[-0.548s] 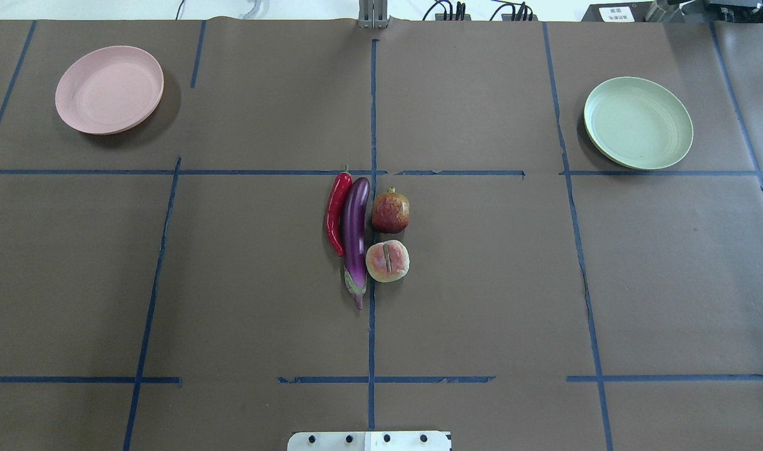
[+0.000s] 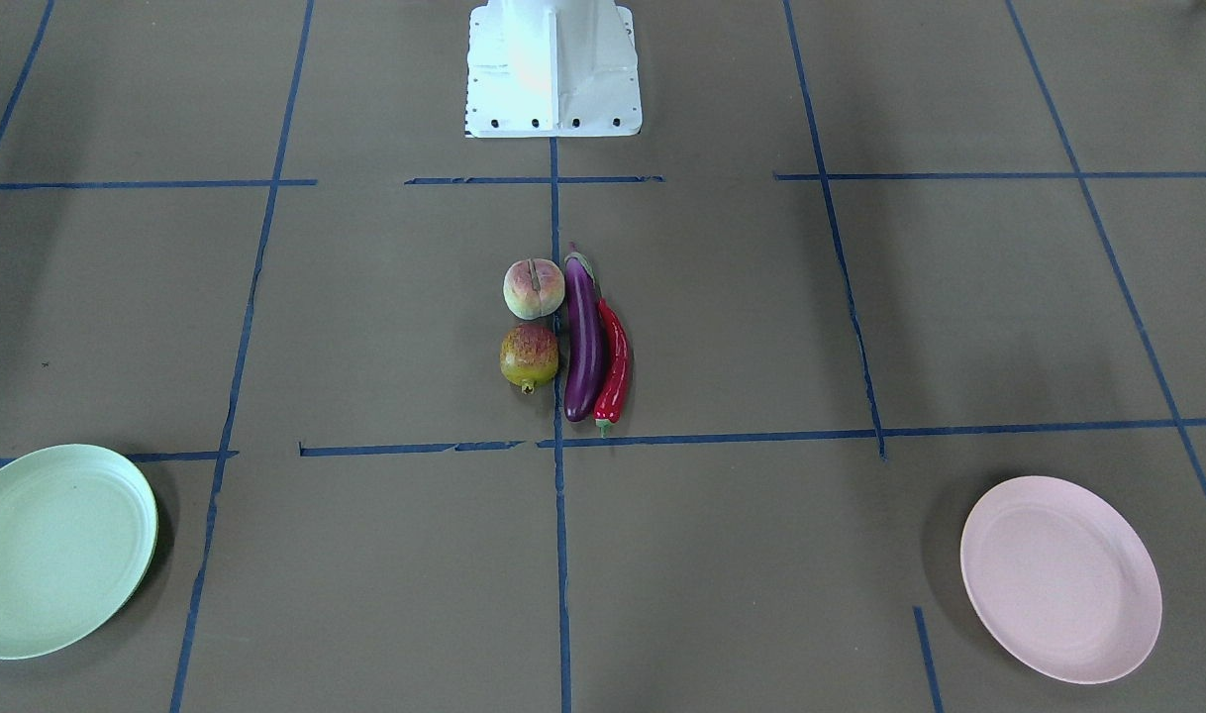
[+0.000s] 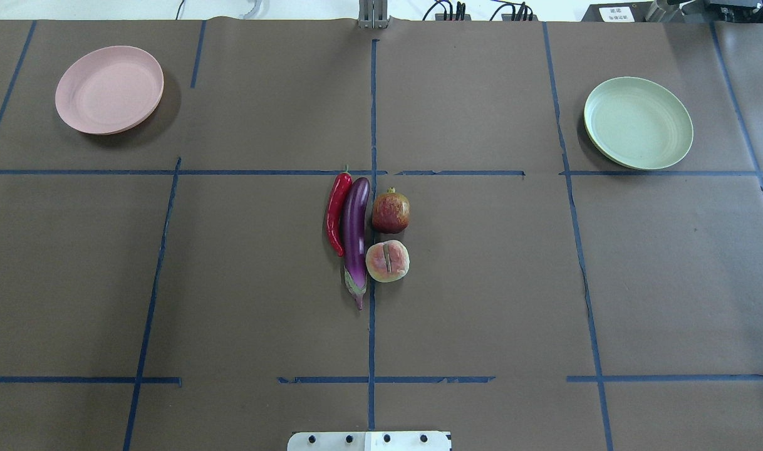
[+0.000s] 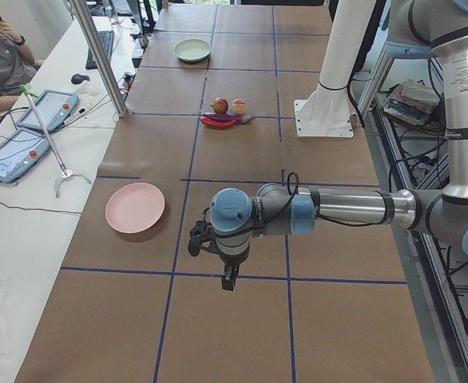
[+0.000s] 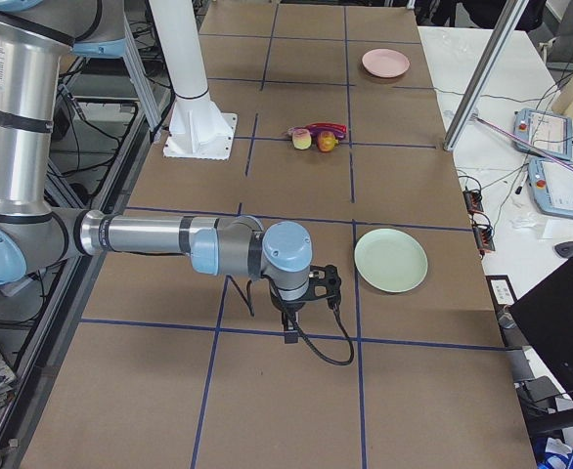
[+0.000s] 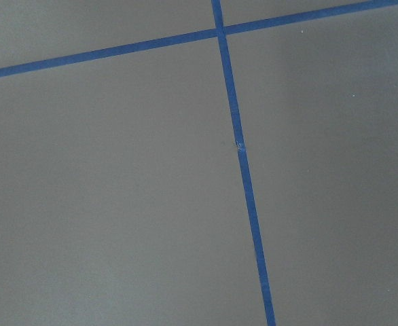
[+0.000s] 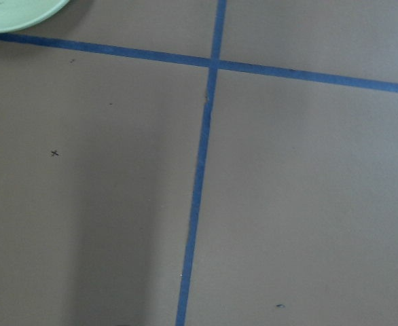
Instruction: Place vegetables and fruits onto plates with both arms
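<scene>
Centre of table: eggplant, chili, peach, pomegranate packed together, well apart from pink plate and green plate. Judge eggplant glossy, likely slippery — grasp mid-body, crosswise. Left pincer, right pincer — opening cannot be told.

There are two plates: one pink plate far on the left and one green plate far on the right. There are four foods in the middle: two vegetables, one eggplant and one chili, and two fruits, one peach and one pomegranate. There are two arms, one left arm and one right arm, and one white base.
</scene>
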